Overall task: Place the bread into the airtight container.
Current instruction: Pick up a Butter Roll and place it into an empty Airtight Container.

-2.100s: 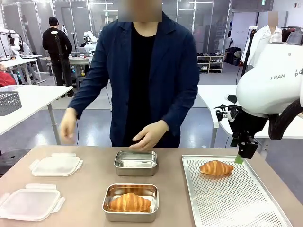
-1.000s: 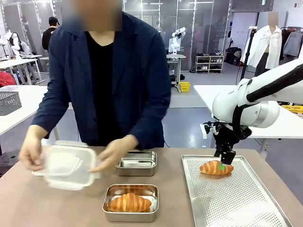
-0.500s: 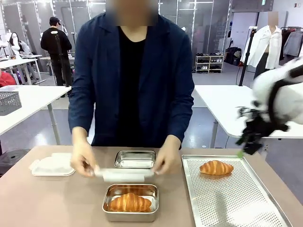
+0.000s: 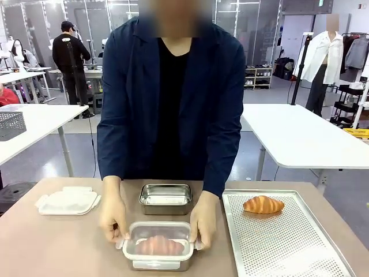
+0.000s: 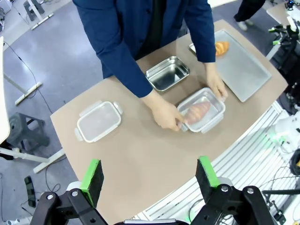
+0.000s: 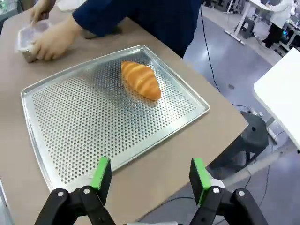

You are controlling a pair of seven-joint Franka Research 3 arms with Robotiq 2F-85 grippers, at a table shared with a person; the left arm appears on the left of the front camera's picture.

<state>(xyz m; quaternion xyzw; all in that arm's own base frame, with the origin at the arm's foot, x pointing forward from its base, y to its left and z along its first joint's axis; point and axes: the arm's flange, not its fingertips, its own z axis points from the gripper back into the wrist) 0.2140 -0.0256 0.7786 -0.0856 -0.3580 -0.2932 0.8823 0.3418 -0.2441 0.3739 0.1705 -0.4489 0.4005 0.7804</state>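
A: Why does the person hold the near container [image 4: 158, 266] at both sides?

B: It seems the person is pressing the clear lid [image 4: 138, 229] down on it. There is one hand [image 4: 113, 221] at one short side and the other hand [image 4: 204, 222] at the opposite side, probably so that the lid sits flat and seals. The first croissant [image 4: 159, 246] lies inside and can be seen through the lid.

A: And the bread for the robot?

B: The second croissant [image 4: 263, 204] lies on the perforated tray [image 4: 277, 248], near its far edge, and nothing touches it. The empty container [image 4: 165, 210] stands open between the person's arms, just behind the covered one. Probably it is meant for this croissant. A spare lid [image 4: 68, 202] lies at the other end of the table [image 4: 69, 254], well apart.

A: What do the claws do?

B: The right gripper [image 6: 150, 172] hangs off to the side of the tray and looks at it at a slant, its fingers spread wide with nothing between them. The left gripper [image 5: 149, 171] is high above the table, also spread and empty.

A: Does something stand in the way?

B: For the grasp, no, because the croissant lies alone on the tray. For the placing, yes, by his judgement. The person's arm and hand are just beside the empty container, on the tray's side, so the right arm would have to cross them. It would be safer to wait until the hands are away.
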